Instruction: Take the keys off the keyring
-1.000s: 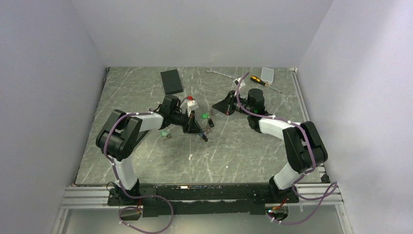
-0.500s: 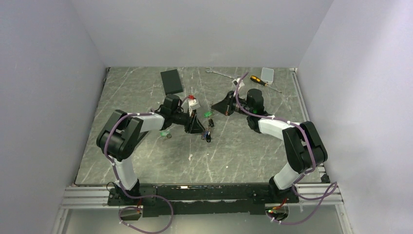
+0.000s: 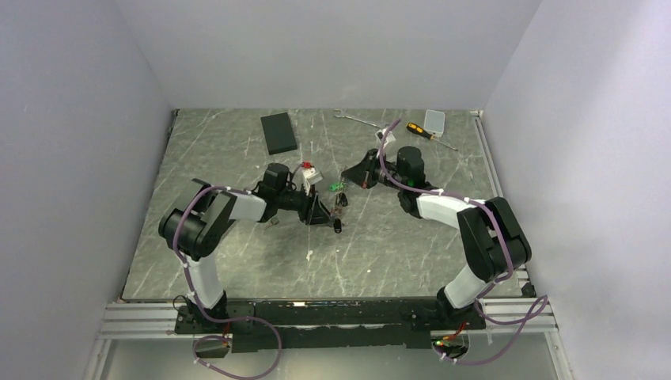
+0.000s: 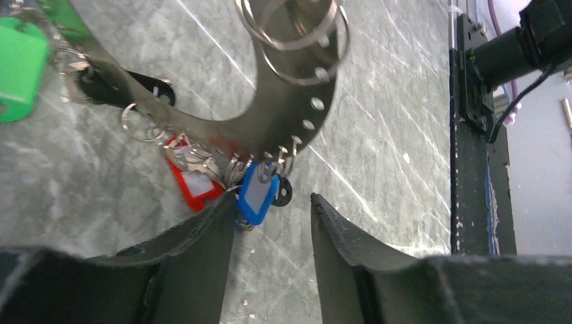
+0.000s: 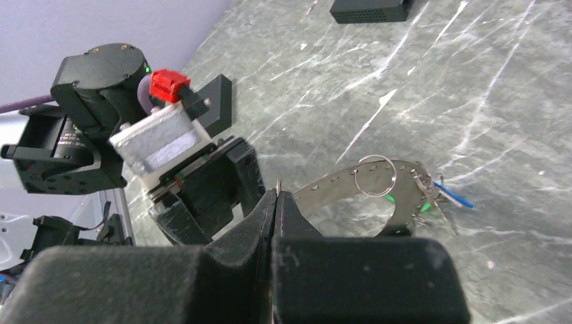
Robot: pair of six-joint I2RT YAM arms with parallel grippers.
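Observation:
The keyring (image 4: 270, 128) is a flat grey curved band with holes along its edge, held above the table. My right gripper (image 5: 278, 194) is shut on one end of the keyring (image 5: 337, 185). The keys hang off the band on small rings, with a blue tag (image 4: 255, 199), a red tag (image 4: 192, 182) and a green tag (image 4: 20, 67). My left gripper (image 4: 273, 202) is open just below the band. Its left finger touches the blue tag, which sits between the jaws. From above, the left gripper (image 3: 320, 214) and the right gripper (image 3: 348, 176) face each other across the keyring (image 3: 340, 195).
A black box (image 3: 278, 132) lies at the back left. A wrench (image 3: 352, 119), a yellow-handled screwdriver (image 3: 423, 132) and a small clear case (image 3: 434, 119) lie along the back edge. Grey walls close in three sides.
My left gripper's jaws have opened and the left arm has shifted slightly toward the near edge. The right gripper still clamps the keyring in the same place.

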